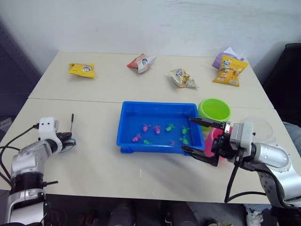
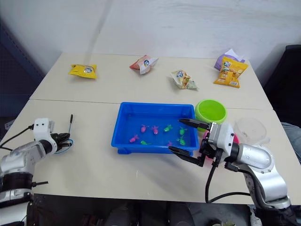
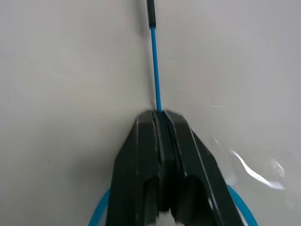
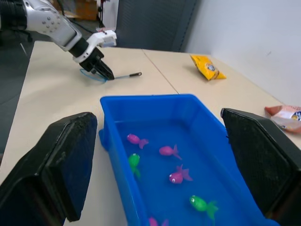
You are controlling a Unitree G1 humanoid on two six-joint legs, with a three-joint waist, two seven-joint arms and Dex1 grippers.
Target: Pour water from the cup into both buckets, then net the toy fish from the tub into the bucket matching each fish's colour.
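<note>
A pale beige desk (image 1: 94,155), made of two tops joined along a seam, is being backed by a plain white wall. The blue tub (image 1: 161,127) is being used here as the landmark: it is lying near the desk's middle, with pink and green toy fish (image 1: 156,128) scattered over its floor.

Beyond the tub, toward the wall, four snack packets are being seen in a loose row: a yellow packet (image 1: 82,69), a red-and-white packet (image 1: 142,62), a pale packet (image 1: 182,78) and an orange packet (image 1: 229,70) with a purple one just behind it.

Just beside the tub's far right corner the lime green bucket (image 1: 214,109) is standing. The pink bucket (image 2: 235,139) is being largely hidden behind the right claw (image 1: 202,141), which is being held wide apart, grasping nothing, at the tub's right end. The clear cup (image 2: 251,128) is sitting to the right of the green bucket.

Well left of the tub, the left claw (image 1: 68,140) is being kept clenched on the net (image 2: 68,129) lying on the desk. In the left wrist view the black fingers (image 3: 141,165) are being shown pressed together over the thin blue shaft where it meets the hoop, with the dark grip at the far end. The right wrist view is giving the tub's interior close up, with the fish individually distinguishable, and the left claw (image 4: 104,73) at the net beyond.
</note>
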